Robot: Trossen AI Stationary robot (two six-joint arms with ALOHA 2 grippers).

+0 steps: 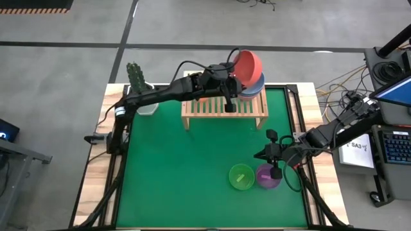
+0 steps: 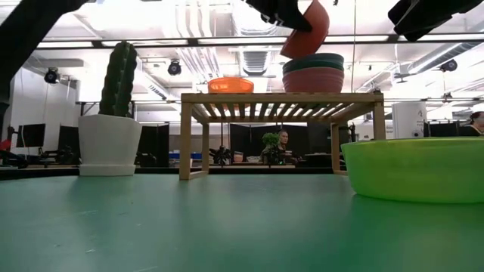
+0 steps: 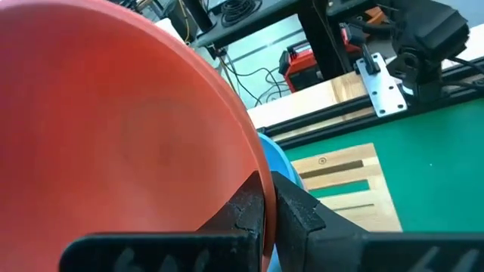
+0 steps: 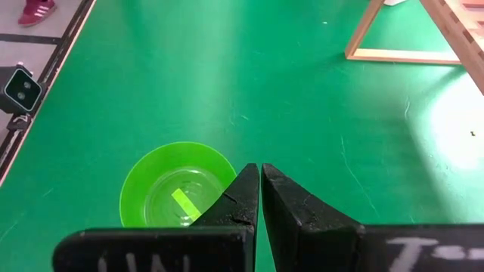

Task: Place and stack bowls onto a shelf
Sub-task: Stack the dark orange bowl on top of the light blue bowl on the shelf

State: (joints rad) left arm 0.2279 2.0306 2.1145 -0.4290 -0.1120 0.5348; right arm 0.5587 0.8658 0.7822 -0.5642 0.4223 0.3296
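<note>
Nearest the low camera, on the green mat: green bowl, its right side cut off at the low view's edge, with the purple bowl touching or just beside it and hidden from the low view. Above the purple bowl, the right gripper, fingers pressed together and empty.

Farther back, at the mat's far edge: the shelf, light wood with slatted top. Toward its left end, an orange-red bowl, largely hidden under the arm in the high view. On its right end, a stack of larger bowls, teal over pink in the low view, blue rim showing from above; number in the stack hard to make out. Tilted above that stack, the red-pink bowl, rim pinched between the left gripper fingers, its lower edge meeting the stack's rim in the low view.

Left of the shelf, a cactus in a white pot.

Beyond the shelf, seen between its legs: a person, small and indistinct, in a ceiling-lit room.
</note>
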